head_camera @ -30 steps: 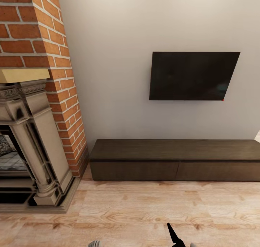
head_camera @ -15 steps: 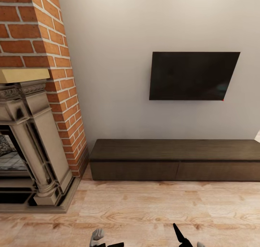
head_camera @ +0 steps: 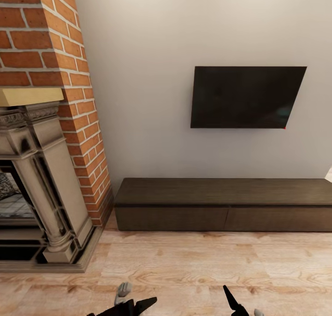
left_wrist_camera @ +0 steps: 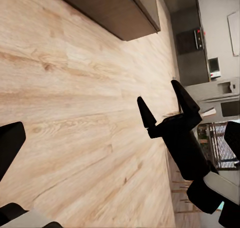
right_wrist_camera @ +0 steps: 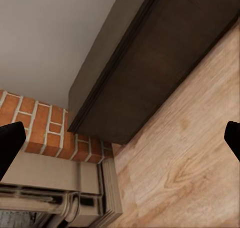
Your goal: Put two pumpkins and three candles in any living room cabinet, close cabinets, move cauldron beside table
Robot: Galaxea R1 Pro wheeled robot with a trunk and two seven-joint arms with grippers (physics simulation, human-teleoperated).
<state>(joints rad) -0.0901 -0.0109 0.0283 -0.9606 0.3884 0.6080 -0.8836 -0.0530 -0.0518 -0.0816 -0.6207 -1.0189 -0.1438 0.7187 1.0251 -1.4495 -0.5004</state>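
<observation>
Pale wood floor (head_camera: 193, 265) carries the closed dark cabinet (head_camera: 221, 205).

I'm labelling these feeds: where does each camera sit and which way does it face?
Head view: high on the robot, facing the wall with the cabinet, TV and fireplace; both hands' tips at the lower edge.
Left wrist view: near the left hand, facing floor and the open right hand.
Right wrist view: near the right hand, facing the cabinet's end.
All share the cabinet.
</observation>
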